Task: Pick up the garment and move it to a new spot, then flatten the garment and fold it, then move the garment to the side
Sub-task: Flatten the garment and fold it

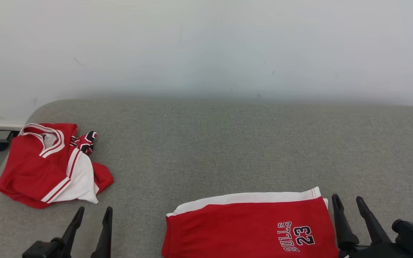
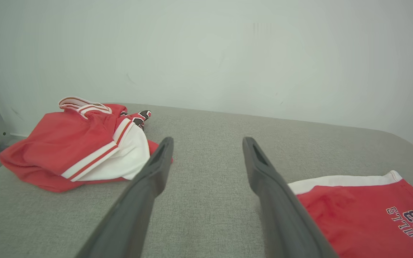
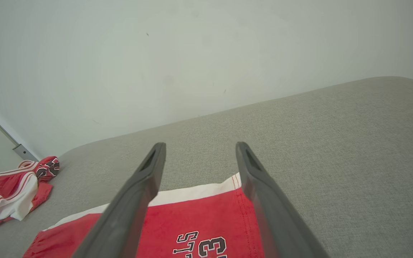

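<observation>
Shorts [image 1: 249,225] of red fabric with a white side band and "BULLS 23" lettering lie flat, seemingly folded, on the grey fabric-covered surface [image 1: 228,150], near its front edge and right of centre. Likely step: moving them aside. The right gripper [image 1: 347,197], fingers spread and empty, sits just beside their right end; the left gripper [image 1: 95,210], likewise spread, stands apart. Pinch every layer at both ends, lift level, and avoid the crumpled red-and-white jersey [image 1: 48,168] far left.
</observation>
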